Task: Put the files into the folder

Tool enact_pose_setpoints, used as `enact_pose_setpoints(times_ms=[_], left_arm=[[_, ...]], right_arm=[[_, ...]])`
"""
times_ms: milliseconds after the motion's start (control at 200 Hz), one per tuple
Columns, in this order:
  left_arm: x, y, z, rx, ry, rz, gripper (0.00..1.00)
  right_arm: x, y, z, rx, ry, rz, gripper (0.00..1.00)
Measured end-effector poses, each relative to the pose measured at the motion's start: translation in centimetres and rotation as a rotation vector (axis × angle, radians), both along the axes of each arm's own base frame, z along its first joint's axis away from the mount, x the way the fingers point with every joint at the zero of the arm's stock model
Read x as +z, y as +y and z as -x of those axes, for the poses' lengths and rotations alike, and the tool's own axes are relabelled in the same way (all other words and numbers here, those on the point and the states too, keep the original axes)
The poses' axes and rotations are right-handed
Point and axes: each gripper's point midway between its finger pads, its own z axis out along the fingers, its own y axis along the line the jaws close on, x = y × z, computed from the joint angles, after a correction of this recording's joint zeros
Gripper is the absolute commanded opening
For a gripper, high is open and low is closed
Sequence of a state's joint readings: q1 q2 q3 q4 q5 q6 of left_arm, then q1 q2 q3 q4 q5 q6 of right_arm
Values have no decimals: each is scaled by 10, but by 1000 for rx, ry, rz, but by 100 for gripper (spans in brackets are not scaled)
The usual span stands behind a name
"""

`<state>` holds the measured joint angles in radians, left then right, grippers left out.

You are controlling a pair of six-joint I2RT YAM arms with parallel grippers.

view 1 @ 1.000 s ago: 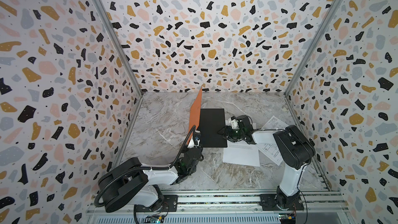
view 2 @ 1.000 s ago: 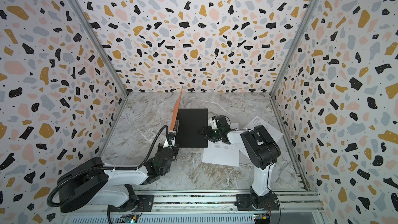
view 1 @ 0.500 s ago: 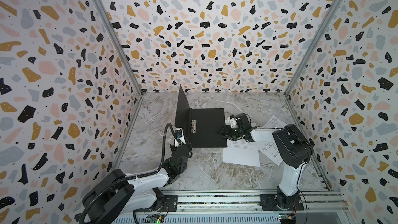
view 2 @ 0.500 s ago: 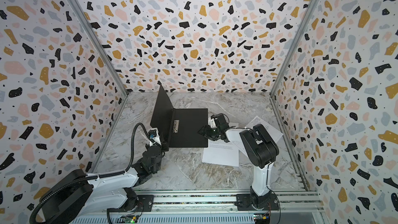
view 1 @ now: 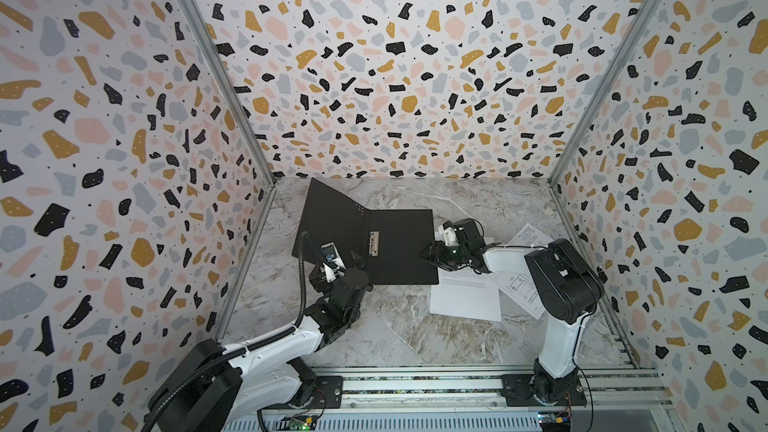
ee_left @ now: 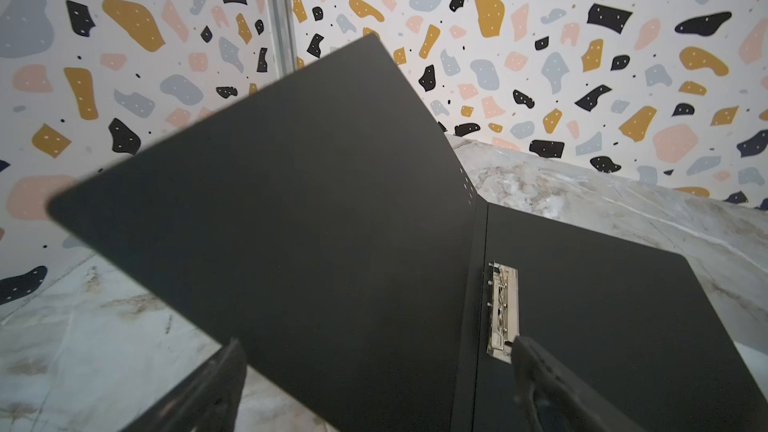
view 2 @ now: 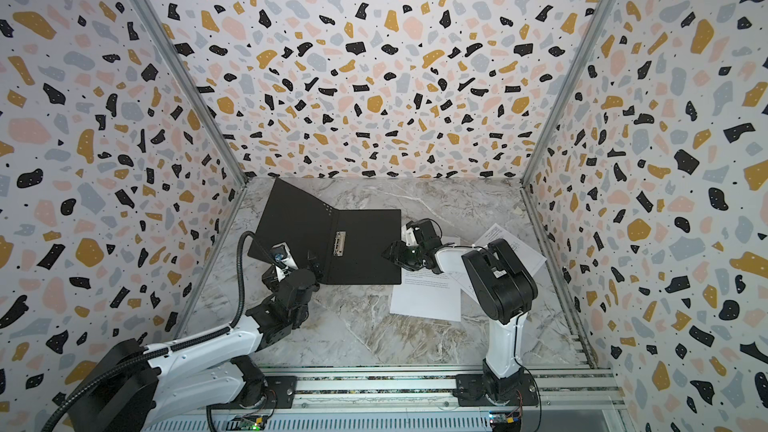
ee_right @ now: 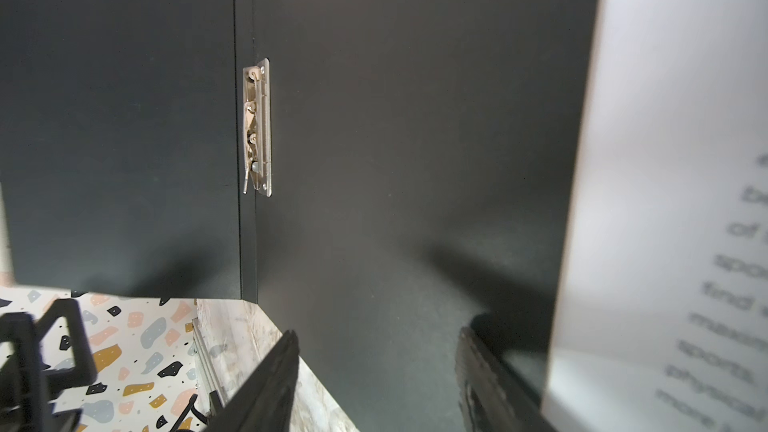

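Note:
The folder (view 1: 399,243) (view 2: 365,251) lies open on the marble floor with its black inside up. Its right panel is flat; its left cover (ee_left: 332,222) still leans up off the floor, its edge blurred. The metal clip (view 1: 374,243) (ee_right: 257,126) sits by the spine. My left gripper (view 1: 353,265) (ee_left: 374,351) is open at the folder's front edge and holds nothing. My right gripper (view 1: 430,253) (ee_right: 374,347) stands open over the right panel's outer edge. The text file (view 1: 465,297) (ee_right: 665,201) lies just right of the folder, and the drawing file (view 1: 519,288) lies partly under my right arm.
Terrazzo-patterned walls (view 1: 124,160) close in the left, back and right sides. A metal rail (view 1: 415,384) with both arm bases runs along the front. The left cover's far corner reaches close to the back-left wall corner (view 1: 272,180).
My left gripper opened and let go of the cover. The cover swung from upright, orange side showing, over to the left. The left arm moved a little to the left.

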<state>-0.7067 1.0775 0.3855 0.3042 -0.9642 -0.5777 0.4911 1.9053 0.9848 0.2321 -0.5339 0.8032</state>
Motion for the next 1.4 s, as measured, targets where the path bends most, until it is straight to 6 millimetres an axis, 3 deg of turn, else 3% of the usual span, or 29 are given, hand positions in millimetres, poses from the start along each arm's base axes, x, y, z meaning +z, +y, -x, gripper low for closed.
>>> enact_pose_setpoints(times_ms=[150,300,455,636,851,1081,1231,1396], left_arm=[[12,10,2,93,12,81,100],[12,28,8,166,34,133,99],[5,25,13,100,29,186,99],[-12,14,-1,9,103,188,100],[-37,-12,-38,-150,273,156,91],[-50,-41,-74,-319,363,159,82],[-63,-61,-87,-412,415,160,73],[-79,-77,-96,-485,469,163,62]], right_arm=[[1,0,-1,1,-7,-2,64],[1,1,0,7,-10,-3,65],[3,2,0,20,-17,-9,67],[6,4,1,32,-40,-29,68],[9,0,11,43,-57,-36,68],[33,-8,9,41,-154,-25,70],[47,-21,7,27,-210,-17,70],[38,-46,9,-11,-196,3,70]])
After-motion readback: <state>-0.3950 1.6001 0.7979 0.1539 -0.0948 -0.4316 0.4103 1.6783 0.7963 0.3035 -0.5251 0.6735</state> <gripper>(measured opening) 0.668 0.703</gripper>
